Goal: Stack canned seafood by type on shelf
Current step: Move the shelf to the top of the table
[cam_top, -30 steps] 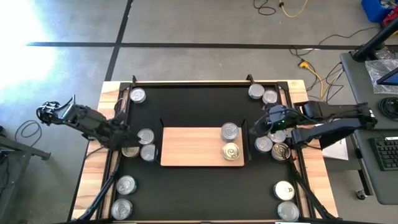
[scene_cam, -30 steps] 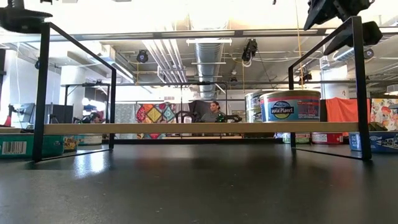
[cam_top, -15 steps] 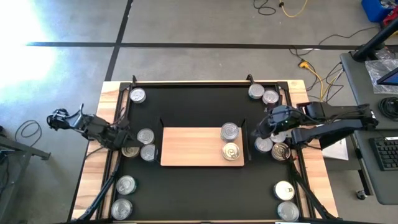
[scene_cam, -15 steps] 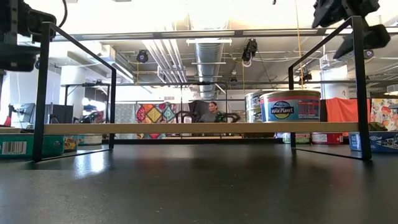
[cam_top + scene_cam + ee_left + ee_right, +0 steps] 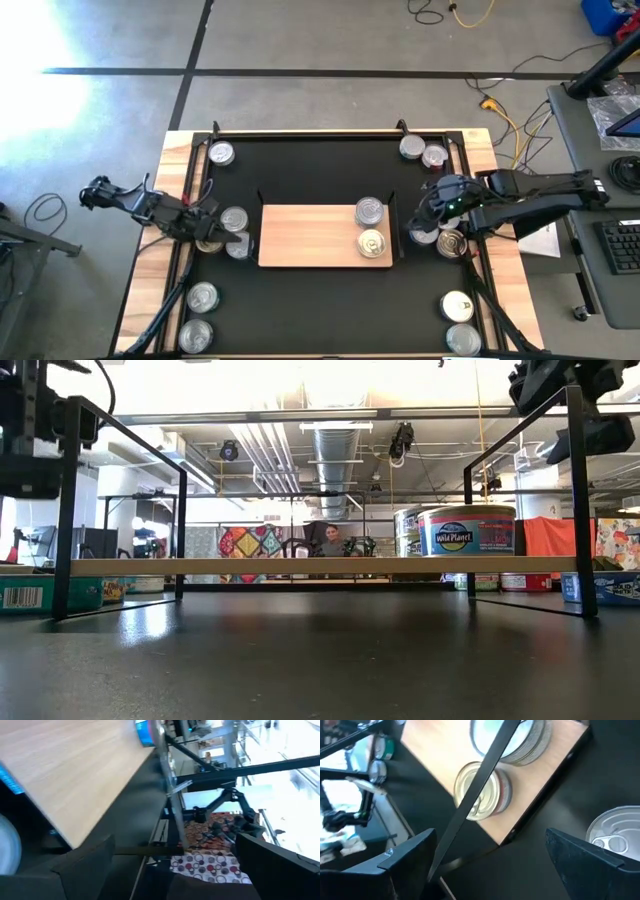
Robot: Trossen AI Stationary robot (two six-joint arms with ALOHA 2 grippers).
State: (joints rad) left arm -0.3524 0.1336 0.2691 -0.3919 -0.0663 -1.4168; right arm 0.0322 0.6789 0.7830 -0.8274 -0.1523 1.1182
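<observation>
Left gripper (image 5: 212, 232) reaching in toward 3 o'clock, jaws released over cans (image 5: 234, 219). Right gripper (image 5: 425, 213) jaws released, at shelf's (image 5: 310, 236) 3 o'clock. Three tins (image 5: 370, 211) on shelf.

Floor: grey concrete (image 5: 300, 40), crossed by dark lines.
Ceiling: silver ribbed duct (image 5: 335, 460), hanging lamps.
Far wall: colourful patterned quilt (image 5: 250, 543).
Light: bright glare at upper left.
</observation>
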